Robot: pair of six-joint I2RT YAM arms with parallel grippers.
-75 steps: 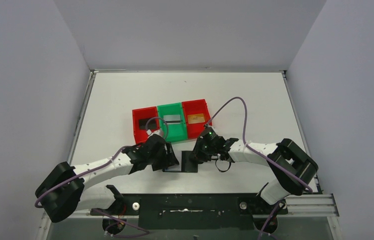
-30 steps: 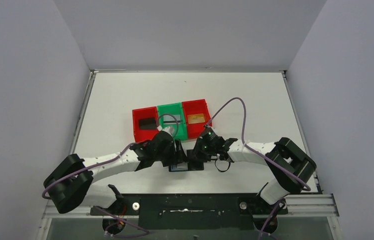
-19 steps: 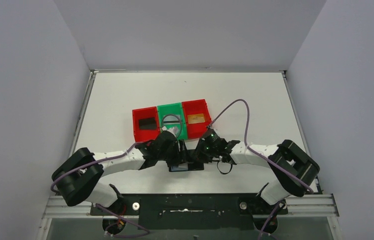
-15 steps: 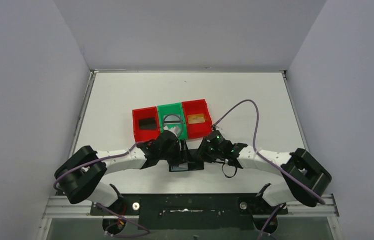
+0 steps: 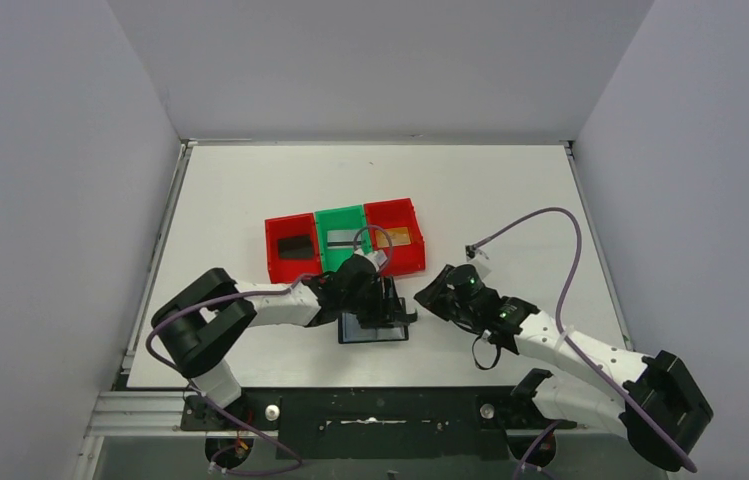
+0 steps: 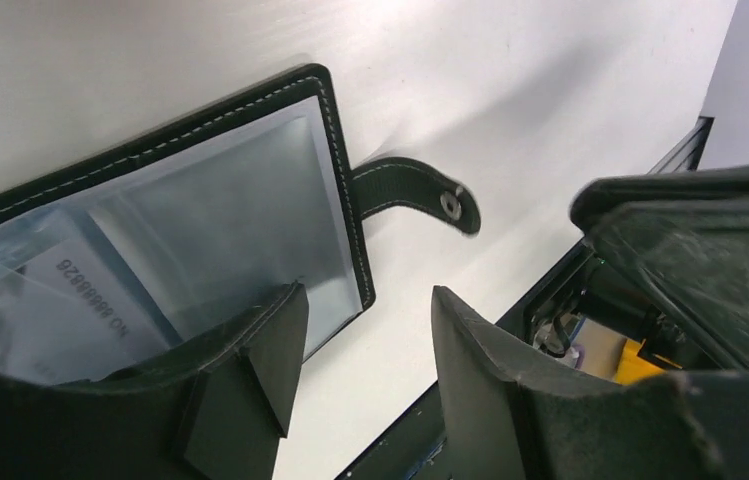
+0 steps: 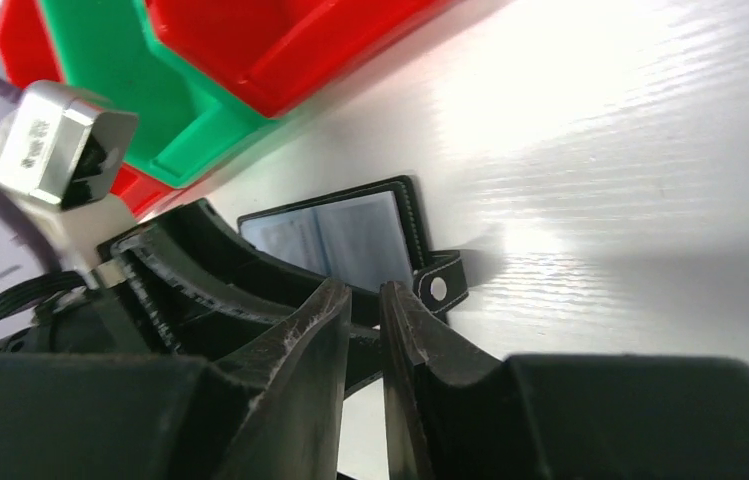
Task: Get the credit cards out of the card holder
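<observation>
With the left claw (image 6: 360, 330) apart over the open black leather card holder (image 6: 200, 210), we judge a card pinch comes next; the right claw (image 7: 365, 300), nearly together, holds nothing.

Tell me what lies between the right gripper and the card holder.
Only bare white table: in the top view the right gripper sits just right of the card holder, whose snap strap points toward it.

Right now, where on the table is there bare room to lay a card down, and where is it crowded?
Bare: the whole far stretch behind the bins, the strip left of them to the table edge, and the far-right corner. Crowded: the near middle, where the open card holder, left gripper and right gripper sit close.
</observation>
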